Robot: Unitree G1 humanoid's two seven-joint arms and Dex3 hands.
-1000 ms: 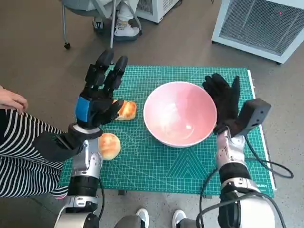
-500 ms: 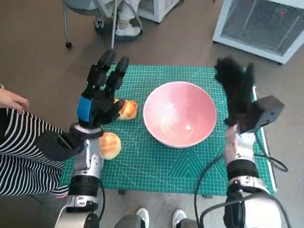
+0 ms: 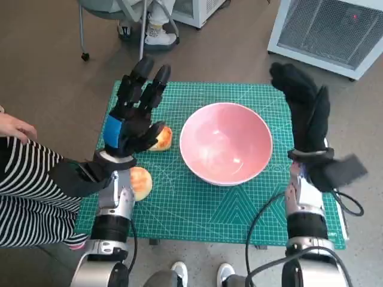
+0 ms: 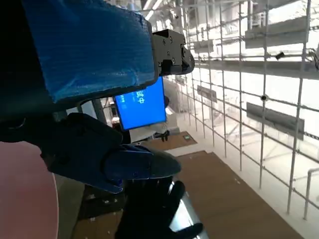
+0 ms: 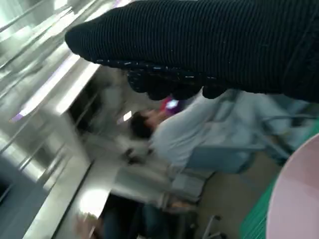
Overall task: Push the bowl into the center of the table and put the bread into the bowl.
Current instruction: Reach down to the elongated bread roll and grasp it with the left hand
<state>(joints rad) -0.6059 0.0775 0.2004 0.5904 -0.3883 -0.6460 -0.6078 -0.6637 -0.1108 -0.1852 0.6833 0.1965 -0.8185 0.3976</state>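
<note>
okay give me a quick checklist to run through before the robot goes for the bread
1. Bowl near the mat's centre: ok, it sits roughly mid-mat.
2. Bowl empty and upright: ok, nothing shows inside it.
3. Left hand free: ok, fingers spread, holding nothing, raised above the mat.
4. Right hand off the bowl: ok, lifted at the mat's right edge, fingers extended, apart from the rim.
5. Bread visible: partly; one bun peeks out beside the left hand, a second bun lies nearer the robot, both half hidden by that arm.
6. Person's hand out of the way: ok, it is off the mat at the far left.
</note>
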